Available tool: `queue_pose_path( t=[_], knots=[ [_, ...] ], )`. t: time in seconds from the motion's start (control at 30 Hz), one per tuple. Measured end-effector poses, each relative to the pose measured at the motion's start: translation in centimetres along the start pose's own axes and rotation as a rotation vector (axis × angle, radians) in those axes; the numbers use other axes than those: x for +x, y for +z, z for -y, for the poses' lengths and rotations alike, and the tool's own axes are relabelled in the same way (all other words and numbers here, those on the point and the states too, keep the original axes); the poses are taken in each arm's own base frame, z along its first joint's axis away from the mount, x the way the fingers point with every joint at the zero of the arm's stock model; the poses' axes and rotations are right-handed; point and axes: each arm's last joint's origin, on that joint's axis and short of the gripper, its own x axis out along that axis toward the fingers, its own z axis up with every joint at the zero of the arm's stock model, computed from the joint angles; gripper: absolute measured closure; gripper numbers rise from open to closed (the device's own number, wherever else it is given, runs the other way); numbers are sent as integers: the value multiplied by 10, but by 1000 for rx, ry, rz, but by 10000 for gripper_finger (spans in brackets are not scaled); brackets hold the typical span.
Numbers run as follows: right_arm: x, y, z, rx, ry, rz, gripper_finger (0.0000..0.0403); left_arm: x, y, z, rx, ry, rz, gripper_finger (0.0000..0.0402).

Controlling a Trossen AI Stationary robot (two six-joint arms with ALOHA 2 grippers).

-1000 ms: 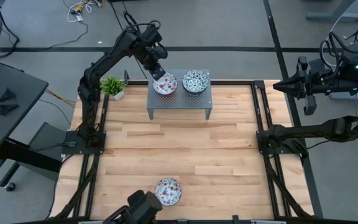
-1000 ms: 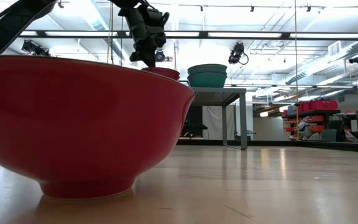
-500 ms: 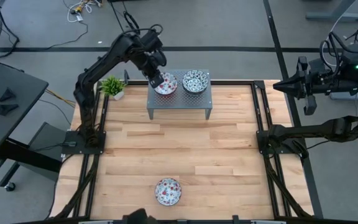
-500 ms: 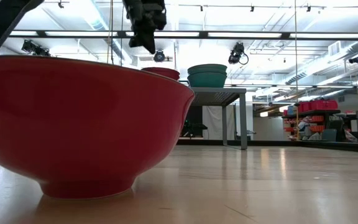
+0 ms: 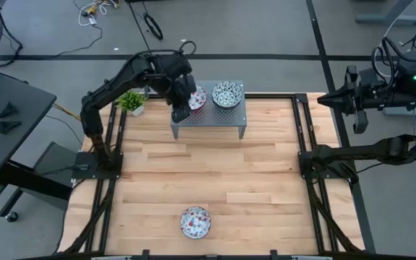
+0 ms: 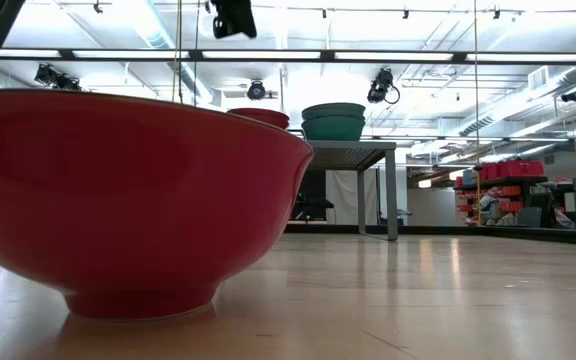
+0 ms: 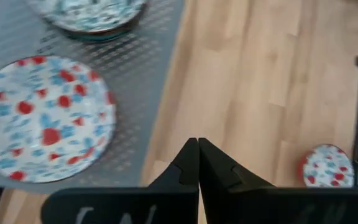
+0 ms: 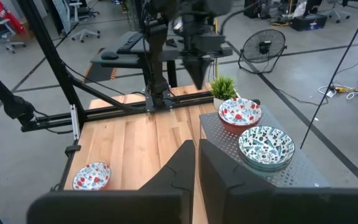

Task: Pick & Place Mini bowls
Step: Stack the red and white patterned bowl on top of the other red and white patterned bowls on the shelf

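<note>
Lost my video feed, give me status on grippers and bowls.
Left gripper shut, empty, above the stand. Right gripper shut, parked off-table. Red bowl and two stacked green bowls on stand; another red bowl on table. Nothing blocking.

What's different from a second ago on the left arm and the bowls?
The left gripper, jaws shut and empty, has lifted off the red bowl on the stand and pulled back toward the stand's left front corner. That red bowl, the two green bowls beside it and the red bowl on the table stayed put. The right gripper stays parked off the table.
</note>
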Motion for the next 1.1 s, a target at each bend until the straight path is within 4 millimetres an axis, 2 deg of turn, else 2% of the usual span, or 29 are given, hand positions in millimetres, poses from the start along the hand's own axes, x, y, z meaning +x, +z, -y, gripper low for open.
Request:
queue_pose_path(
  t=[0.57, 1.1],
  knots=[
    [0, 0, 0, 0, 0, 0, 378, 3, -15, 107, 311, -169, -54, 401],
    [0, 0, 0, 0, 0, -1, 378, 1, -42, 176, 520, -290, -109, 401]
  ],
)
